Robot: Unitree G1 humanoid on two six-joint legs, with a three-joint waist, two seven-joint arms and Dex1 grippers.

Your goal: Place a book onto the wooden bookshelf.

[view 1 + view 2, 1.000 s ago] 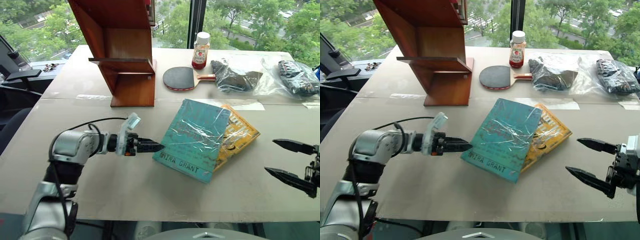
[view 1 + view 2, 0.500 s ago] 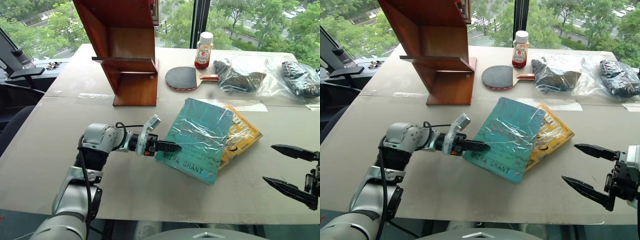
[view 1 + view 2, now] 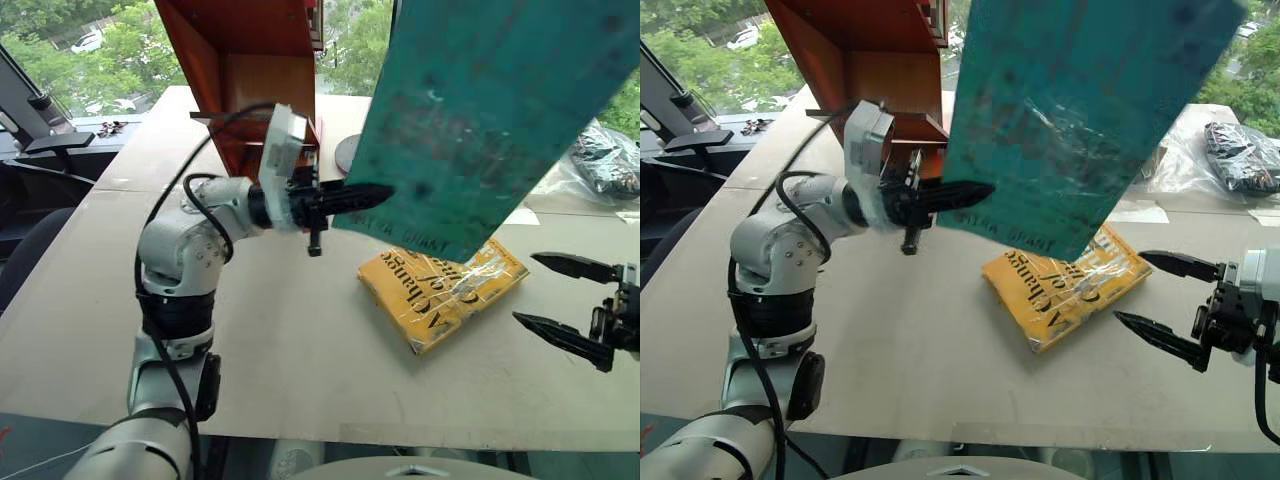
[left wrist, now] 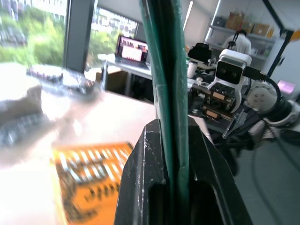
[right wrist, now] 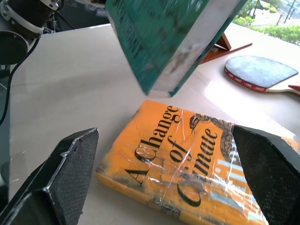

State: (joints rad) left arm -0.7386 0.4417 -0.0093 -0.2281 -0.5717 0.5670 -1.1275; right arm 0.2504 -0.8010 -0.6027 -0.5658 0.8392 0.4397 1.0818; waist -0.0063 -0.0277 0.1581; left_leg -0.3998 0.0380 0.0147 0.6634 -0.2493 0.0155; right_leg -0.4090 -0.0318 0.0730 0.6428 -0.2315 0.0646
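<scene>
The teal book in shiny wrap hangs high above the table, tilted up on edge. My left gripper is shut on its lower left edge; in the left wrist view the book's edge is clamped between the two black fingers. The wooden bookshelf stands at the back left of the table, just behind the left hand. My right gripper is open at the right, near the table's front, with nothing between its fingers, right of a yellow book.
The yellow book lies flat at the table's middle right. A table-tennis paddle and plastic bags lie at the back right. The beige table has free room at the front left.
My left gripper has shut on the teal book and lifted it off the yellow book, up toward the shelf. The right gripper stays open and has risen a little.
</scene>
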